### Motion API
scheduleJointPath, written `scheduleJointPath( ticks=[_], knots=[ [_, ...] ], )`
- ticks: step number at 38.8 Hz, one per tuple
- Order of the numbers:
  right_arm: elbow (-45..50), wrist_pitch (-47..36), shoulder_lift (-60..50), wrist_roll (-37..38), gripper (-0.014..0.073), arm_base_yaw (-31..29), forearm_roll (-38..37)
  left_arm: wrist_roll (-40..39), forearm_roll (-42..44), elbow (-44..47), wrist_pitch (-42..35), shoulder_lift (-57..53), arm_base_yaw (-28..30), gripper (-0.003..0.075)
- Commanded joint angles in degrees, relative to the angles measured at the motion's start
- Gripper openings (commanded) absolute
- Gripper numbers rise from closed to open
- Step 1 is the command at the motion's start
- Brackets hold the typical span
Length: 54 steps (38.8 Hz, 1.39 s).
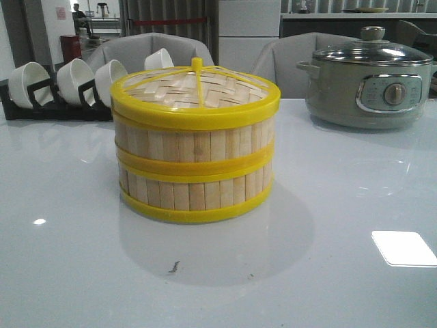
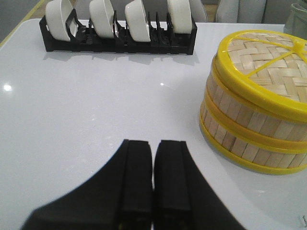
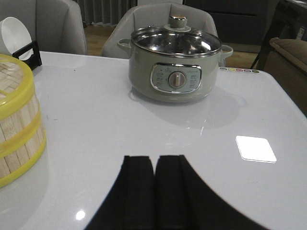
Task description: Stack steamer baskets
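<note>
Two steamer baskets stand stacked in the middle of the white table. The upper basket (image 1: 194,145) sits squarely on the lower basket (image 1: 196,193). A woven lid (image 1: 194,91) with a yellow rim and knob covers the top. The stack also shows in the left wrist view (image 2: 252,120) and at the edge of the right wrist view (image 3: 17,127). My left gripper (image 2: 153,143) is shut and empty, above bare table, apart from the stack. My right gripper (image 3: 154,159) is shut and empty, above bare table between the stack and the pot. Neither gripper shows in the front view.
A grey-green electric pot (image 1: 369,85) with a glass lid stands at the back right. A black rack (image 1: 61,102) with several white bowls stands at the back left. Grey chairs stand behind the table.
</note>
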Motion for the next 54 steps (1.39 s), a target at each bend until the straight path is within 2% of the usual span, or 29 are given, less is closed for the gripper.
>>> scheduleJointPath(
  ticks=[1, 41, 46, 54],
  knots=[
    [-1.7, -4.5, 0.2, 0.0, 0.0052, -0.2, -0.7, -0.3, -0.5, -1.6, -5.3, 0.1, 0.0, 0.0095],
    [-1.7, -4.5, 0.2, 0.0, 0.0052, -0.2, -0.7, -0.3, -0.5, -1.6, -5.3, -0.4, 0.0, 0.0095],
    [-1.7, -4.5, 0.2, 0.0, 0.0052, -0.2, -0.7, -0.3, 0.8, 0.7, -12.0, -3.8, 0.2, 0.0095],
    [-1.7, -4.5, 0.2, 0.0, 0.0052, -0.2, -0.7, -0.3, -1.1, 9.9, -19.4, -14.8, 2.4, 0.0095]
  ],
)
